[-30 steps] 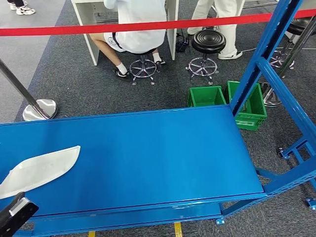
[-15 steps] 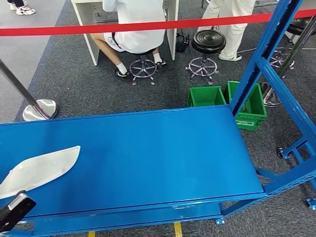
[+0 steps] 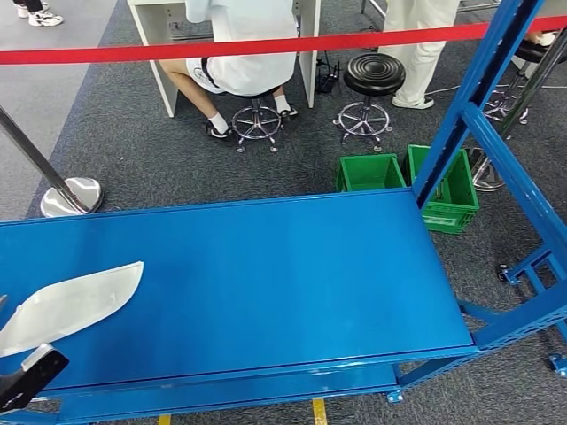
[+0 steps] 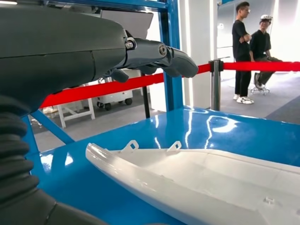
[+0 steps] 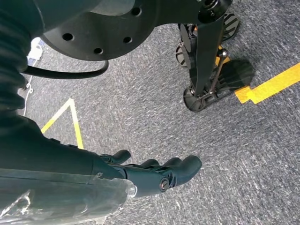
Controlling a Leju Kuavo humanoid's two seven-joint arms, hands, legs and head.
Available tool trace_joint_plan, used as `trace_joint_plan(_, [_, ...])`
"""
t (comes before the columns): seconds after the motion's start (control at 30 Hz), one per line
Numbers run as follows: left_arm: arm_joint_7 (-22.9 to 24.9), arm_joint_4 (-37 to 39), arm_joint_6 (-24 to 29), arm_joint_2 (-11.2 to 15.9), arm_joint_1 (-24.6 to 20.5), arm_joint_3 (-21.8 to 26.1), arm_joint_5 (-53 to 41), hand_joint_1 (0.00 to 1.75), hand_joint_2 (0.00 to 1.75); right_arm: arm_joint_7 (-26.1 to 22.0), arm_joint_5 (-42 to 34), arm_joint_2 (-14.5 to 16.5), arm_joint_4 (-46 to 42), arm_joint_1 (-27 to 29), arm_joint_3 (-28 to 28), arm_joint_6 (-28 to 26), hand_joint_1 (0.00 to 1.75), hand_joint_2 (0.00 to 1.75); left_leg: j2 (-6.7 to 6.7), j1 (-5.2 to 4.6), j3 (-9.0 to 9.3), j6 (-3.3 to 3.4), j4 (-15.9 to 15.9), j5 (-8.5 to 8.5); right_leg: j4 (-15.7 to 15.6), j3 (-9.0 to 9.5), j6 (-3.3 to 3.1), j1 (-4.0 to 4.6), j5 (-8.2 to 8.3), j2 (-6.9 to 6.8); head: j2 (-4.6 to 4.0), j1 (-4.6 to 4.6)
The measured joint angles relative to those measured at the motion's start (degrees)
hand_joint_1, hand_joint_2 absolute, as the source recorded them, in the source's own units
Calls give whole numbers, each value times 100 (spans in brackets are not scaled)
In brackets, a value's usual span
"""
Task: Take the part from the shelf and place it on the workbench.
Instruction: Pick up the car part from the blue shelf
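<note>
White part [image 3: 70, 305] seen lying at near left of blue shelf [image 3: 267, 274]. Left hand [image 4: 106, 49] held above part, fingers [image 4: 176, 61] extended, released. Right hand [image 5: 141, 176] hung over carpet, fingers released.

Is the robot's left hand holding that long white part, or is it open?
Open. In the left wrist view the left hand hangs above the white part, fingers stretched out, with a gap between them.

— Part [image 3: 73, 305]?
— White, long, tapering to a rounded tip; glossy moulded shell with small mounting tabs, lying flat.
— Where's it sitting?
— On the blue shelf [image 3: 267, 283], near its left edge, towards the front.
</note>
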Motion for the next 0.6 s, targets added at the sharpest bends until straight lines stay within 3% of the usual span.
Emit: trace_joint_plan(0.6, [77,11,4,63,100,-431,-70,0,175,5,0,-6,2,1,21,8,0,175,0,0,0,0,0,-1,0,2,-2,0,-1,0,0,0])
